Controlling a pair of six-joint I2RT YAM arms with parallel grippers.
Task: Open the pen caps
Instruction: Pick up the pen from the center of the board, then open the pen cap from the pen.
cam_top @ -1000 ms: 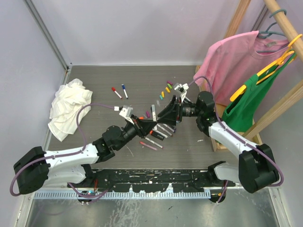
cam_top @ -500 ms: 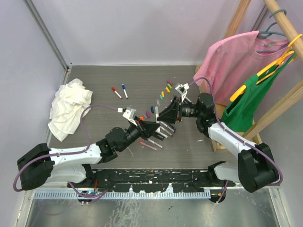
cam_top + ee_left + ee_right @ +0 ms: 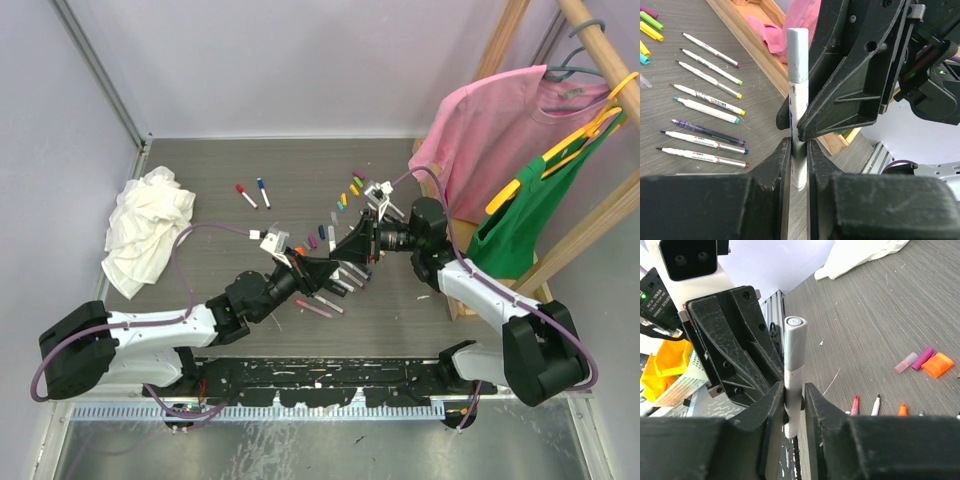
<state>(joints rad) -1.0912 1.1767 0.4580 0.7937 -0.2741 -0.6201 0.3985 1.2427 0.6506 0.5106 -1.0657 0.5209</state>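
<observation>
**Both grippers clamped on one grey-capped pen, just below centre of the overhead frame**

The grey cap (image 3: 797, 55) I'm working on is seated on its pen (image 3: 799, 110), sticking up in the middle of both wrist views above the fingers. The pen is off the table, held between the two arms. My left gripper (image 3: 799, 145) is closed on the white barrel low in its frame. My right gripper (image 3: 791, 390) pinches the same barrel just under the cap's lower edge, fingers tight on either side. In the left wrist view one right finger presses the barrel from the right, a little above my left fingers.

Loose caps (image 3: 352, 188), yellow, green and purple, lie in a cluster above and right of the grippers in the overhead view, with a few more just left of the grippers. A row of uncapped pens (image 3: 706, 110) lies on the grey table (image 3: 200, 180) at the left of the left wrist frame. Two capped pens (image 3: 252, 194), one red and one blue, lie upper left of centre. A white cloth (image 3: 145, 225) is bunched at the left edge. A pink shirt (image 3: 500, 120) and a green garment (image 3: 530, 215) hang at upper right
</observation>
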